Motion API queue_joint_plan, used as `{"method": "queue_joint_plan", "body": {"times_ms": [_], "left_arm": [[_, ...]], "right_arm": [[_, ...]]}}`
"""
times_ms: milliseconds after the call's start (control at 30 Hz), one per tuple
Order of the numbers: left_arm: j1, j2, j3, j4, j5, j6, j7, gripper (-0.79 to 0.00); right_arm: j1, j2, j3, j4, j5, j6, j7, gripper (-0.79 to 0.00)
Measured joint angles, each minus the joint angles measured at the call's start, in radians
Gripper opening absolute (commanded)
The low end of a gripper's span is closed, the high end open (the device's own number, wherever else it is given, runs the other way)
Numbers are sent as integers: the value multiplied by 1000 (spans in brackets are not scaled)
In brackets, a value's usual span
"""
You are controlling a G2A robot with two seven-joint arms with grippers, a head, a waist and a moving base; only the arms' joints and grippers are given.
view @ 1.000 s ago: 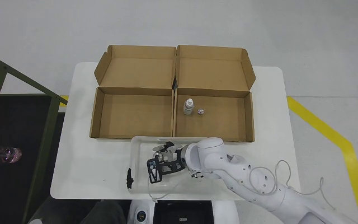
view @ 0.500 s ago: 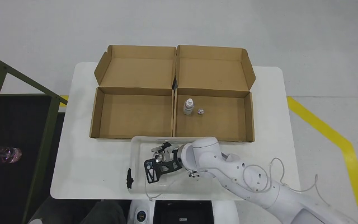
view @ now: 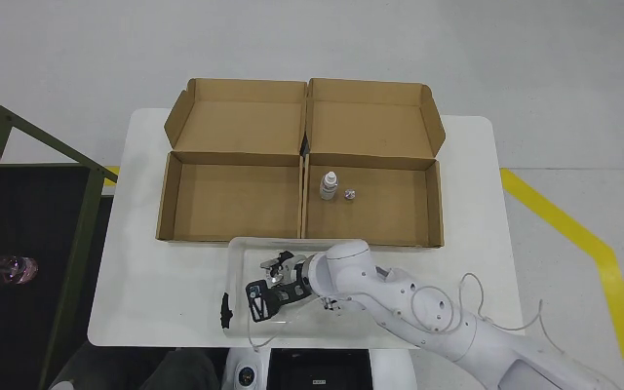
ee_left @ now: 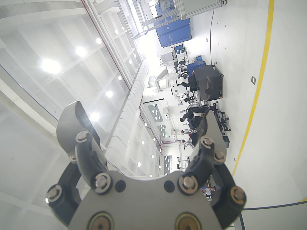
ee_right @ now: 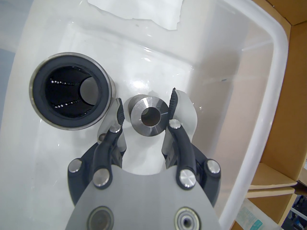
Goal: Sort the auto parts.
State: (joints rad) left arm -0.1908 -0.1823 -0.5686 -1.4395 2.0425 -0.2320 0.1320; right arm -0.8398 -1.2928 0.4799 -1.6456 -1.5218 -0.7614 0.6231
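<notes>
A white worktop (view: 136, 253) carries three containers. Two open cardboard boxes stand side by side and touching across its middle, the left box (view: 234, 200) and the right box (view: 390, 205), each with its lid flap folded back toward the far edge. A translucent plastic bin (view: 255, 241) sits just beside their front walls, along the worktop's near edge.

We're looking at a glossy, translucent white plastic bin (ee_right: 275, 96) holding a small sleeve (ee_right: 153, 105) in brushed bare metal and a bigger bearing (ee_right: 103, 89) with a shiny metal shell and matt black end ring. We're also seeing plain matt brown cardboard boxes (view: 239, 200).
</notes>
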Motion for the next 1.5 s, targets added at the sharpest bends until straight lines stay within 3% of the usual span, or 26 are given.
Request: {"method": "queue_joint_plan", "body": {"times_ms": [200, 267, 533, 1500], "left_arm": [[0, 0, 0, 0, 0, 0, 0, 0], [0, 0, 0, 0, 0, 0, 0, 0], [0, 0, 0, 0, 0, 0, 0, 0], [0, 0, 0, 0, 0, 0, 0, 0]], "right_arm": [[2, -10, -1, 18, 0, -6, -5, -653], [1, -12, 1, 23, 0, -10, -7, -782], [-10, -9, 30, -10, 9, -28, -28, -785], [-140, 69, 274, -240, -5, -119, -219, -785]]}}
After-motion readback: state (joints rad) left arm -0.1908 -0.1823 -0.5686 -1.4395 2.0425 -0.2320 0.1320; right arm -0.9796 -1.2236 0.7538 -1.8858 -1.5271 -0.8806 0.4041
